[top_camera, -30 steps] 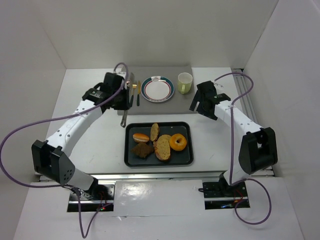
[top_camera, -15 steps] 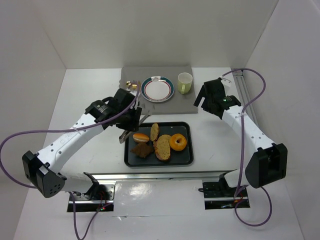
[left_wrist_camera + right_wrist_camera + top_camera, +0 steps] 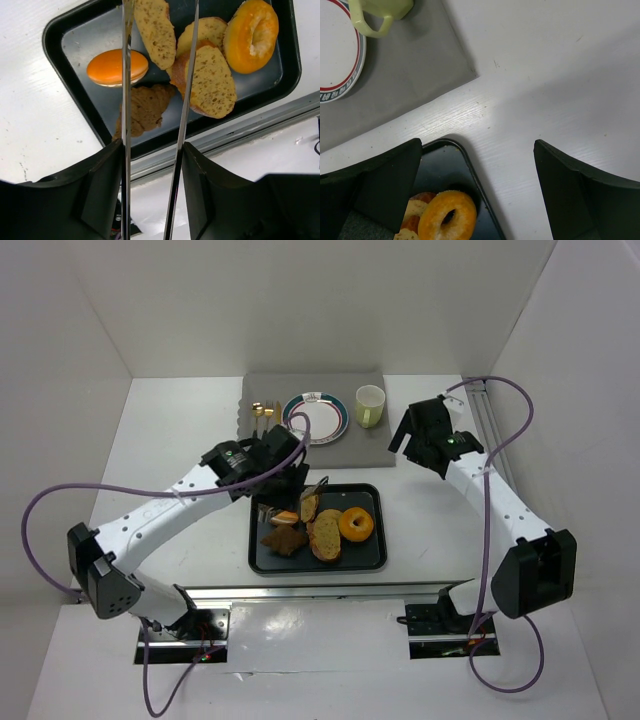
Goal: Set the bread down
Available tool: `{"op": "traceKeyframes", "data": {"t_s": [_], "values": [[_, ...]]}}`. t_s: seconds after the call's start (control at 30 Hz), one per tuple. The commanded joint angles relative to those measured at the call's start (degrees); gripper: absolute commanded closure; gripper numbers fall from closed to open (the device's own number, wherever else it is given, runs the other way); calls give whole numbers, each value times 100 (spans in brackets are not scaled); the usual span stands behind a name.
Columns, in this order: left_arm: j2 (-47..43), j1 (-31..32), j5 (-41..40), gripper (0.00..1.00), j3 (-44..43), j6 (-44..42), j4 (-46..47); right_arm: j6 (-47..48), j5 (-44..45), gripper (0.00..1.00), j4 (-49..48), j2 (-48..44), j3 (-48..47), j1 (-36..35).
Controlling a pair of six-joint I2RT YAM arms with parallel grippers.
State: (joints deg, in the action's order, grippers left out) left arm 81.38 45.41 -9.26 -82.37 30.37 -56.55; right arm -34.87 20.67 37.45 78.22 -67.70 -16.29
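Note:
A black tray (image 3: 372, 552) holds several breads: an orange bun (image 3: 283, 517), a narrow slice (image 3: 309, 505), a large slice (image 3: 326, 536), a ring-shaped bagel (image 3: 356, 524) and a dark brown piece (image 3: 285, 540). My left gripper (image 3: 283, 475) is part open, holding metal tongs (image 3: 314, 490), and hovers over the tray's left half. In the left wrist view the tongs (image 3: 126, 100) stand spread, their blades either side of the narrow slice (image 3: 155, 31); the tips are cut off. My right gripper (image 3: 412, 443) is open and empty, above the table by the tray's far right corner (image 3: 465, 155).
A grey mat (image 3: 268, 390) at the back carries a rimmed white plate (image 3: 315, 418), a pale green mug (image 3: 370, 405) and gold cutlery (image 3: 261, 412). White walls close in on the left, back and right. The table's front rail runs just below the tray.
My left arm has swung from the mat's left edge toward me and to the right, carrying the tongs over the tray. My right arm lifted slightly toward the back, then held still.

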Motion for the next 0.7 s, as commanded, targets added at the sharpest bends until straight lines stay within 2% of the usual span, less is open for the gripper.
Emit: {"op": "traceKeyframes", "data": {"t_s": [0.0, 0.23, 0.57, 0.67], "values": [[368, 345, -541, 40, -367, 469, -260, 16, 166, 0, -106, -342, 28, 30], [1133, 890, -1297, 40, -964, 1207, -1128, 16, 166, 0, -54, -342, 29, 30], [1713, 1137, -1527, 40, -1185, 1524, -1577, -37, 104, 0, -115, -290, 82, 30], [1784, 1137, -1649, 52, -1334, 1577, -1631, -37, 104, 0, -168, -289, 134, 30]]}}
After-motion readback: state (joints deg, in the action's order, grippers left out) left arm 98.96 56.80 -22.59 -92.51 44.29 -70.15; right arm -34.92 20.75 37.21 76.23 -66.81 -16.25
